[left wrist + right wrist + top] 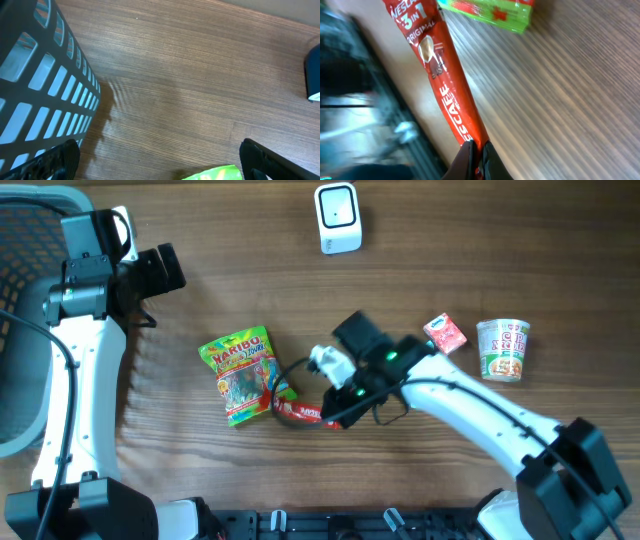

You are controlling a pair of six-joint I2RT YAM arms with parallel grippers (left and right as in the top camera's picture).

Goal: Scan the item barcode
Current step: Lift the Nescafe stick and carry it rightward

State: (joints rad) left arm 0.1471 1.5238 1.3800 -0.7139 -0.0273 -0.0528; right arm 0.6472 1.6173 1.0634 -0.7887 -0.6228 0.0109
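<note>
The coffee stick (445,85) was gripped at one end by the right fingers (464,159), which were shut tight on it, low over the desk (250,270) just beside the candy bag (238,375). It was not yet brought to the scanner (337,218), well apart at the back. The left fingers (262,160) were held wide open and empty near the basket (20,240). Nothing was seen in the way.
</note>
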